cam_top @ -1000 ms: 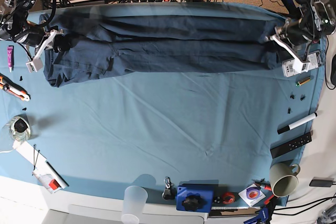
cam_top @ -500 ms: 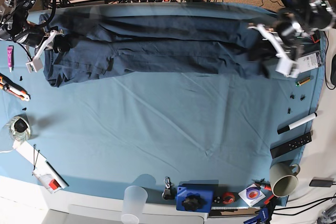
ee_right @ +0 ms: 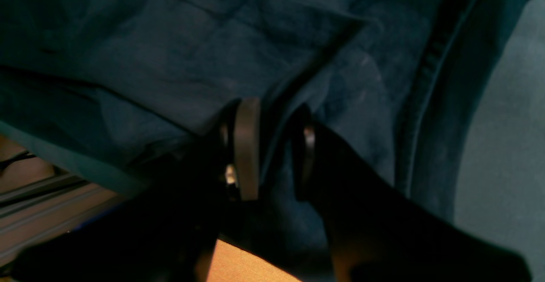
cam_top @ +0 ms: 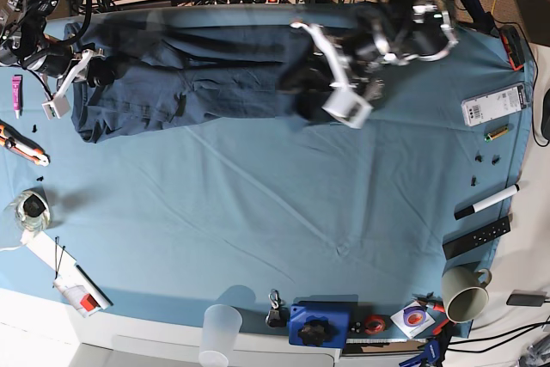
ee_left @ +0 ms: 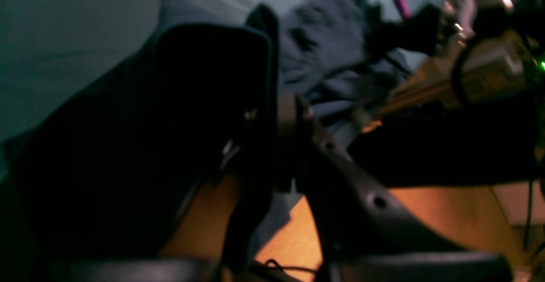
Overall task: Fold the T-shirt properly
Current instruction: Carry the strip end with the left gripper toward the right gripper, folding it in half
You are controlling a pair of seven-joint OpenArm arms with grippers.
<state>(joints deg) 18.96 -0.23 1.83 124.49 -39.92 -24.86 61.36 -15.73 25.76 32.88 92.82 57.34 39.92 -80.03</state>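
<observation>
Dark navy-blue cotton T-shirt bunched along desk's 12 o'clock edge. Left tool clamped on raised fabric end, near centre. Right tool gripping cloth at 10 o'clock.

Navy T-shirt bunched along far edge, one end lifted.
</observation>
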